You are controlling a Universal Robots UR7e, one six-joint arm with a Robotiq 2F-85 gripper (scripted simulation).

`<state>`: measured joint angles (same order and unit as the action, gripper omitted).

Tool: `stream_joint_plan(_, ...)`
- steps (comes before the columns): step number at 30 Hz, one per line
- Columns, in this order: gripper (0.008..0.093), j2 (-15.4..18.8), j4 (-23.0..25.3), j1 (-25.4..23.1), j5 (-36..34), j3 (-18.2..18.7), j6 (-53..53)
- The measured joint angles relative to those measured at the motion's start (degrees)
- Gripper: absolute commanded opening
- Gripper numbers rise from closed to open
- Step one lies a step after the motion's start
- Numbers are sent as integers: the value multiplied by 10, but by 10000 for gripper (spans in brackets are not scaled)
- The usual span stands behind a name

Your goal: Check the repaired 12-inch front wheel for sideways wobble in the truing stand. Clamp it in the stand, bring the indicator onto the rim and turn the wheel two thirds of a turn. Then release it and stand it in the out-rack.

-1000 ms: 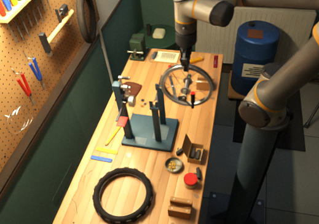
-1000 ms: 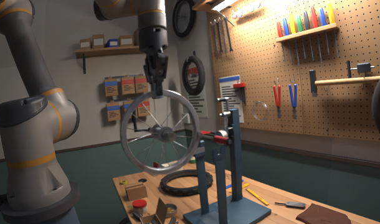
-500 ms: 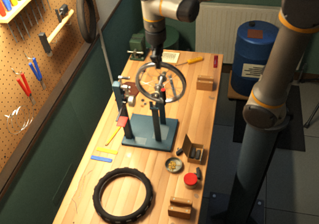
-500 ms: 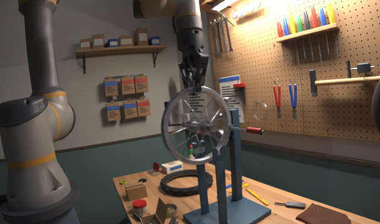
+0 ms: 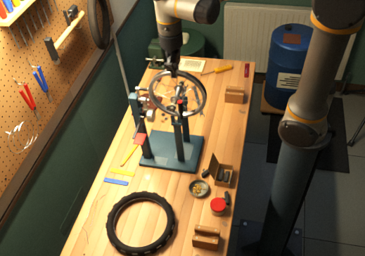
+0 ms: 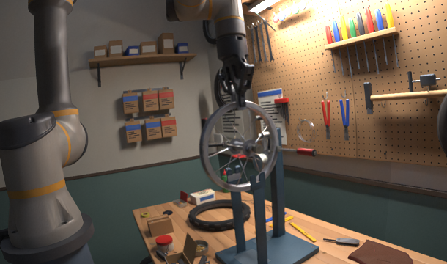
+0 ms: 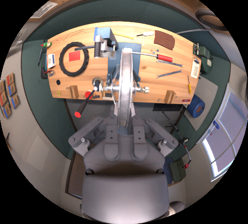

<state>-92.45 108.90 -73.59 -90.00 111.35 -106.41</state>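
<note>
The small spoked front wheel (image 5: 177, 93) (image 6: 239, 146) (image 7: 125, 79) hangs upright over the blue truing stand (image 5: 172, 140) (image 6: 262, 220), its hub still above the tops of the two uprights. A red-tipped lever (image 6: 305, 151) (image 7: 83, 105) sticks out from one end of the axle. The indicator post (image 5: 140, 116) with its silver head (image 7: 103, 46) stands at the stand's wall side, apart from the rim. My gripper (image 5: 172, 69) (image 6: 239, 99) (image 7: 125, 128) is directly above the wheel and is closed on the top of its rim.
Behind the stand a pegboard wall (image 6: 355, 91) carries tools. On the bench lie a black tyre (image 5: 141, 222), a red-lidded tub (image 5: 218, 206), an open cardboard box (image 5: 221, 172), a dish (image 5: 199, 188), two wooden slotted blocks (image 5: 234, 94) (image 5: 206, 237) and coloured strips (image 5: 122, 172).
</note>
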Motion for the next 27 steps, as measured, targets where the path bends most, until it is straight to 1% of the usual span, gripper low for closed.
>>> stream_joint_plan(20,80,1,0,0,0,-1,0)
stream_joint_plan(27,80,6,18,0,0,11,0)
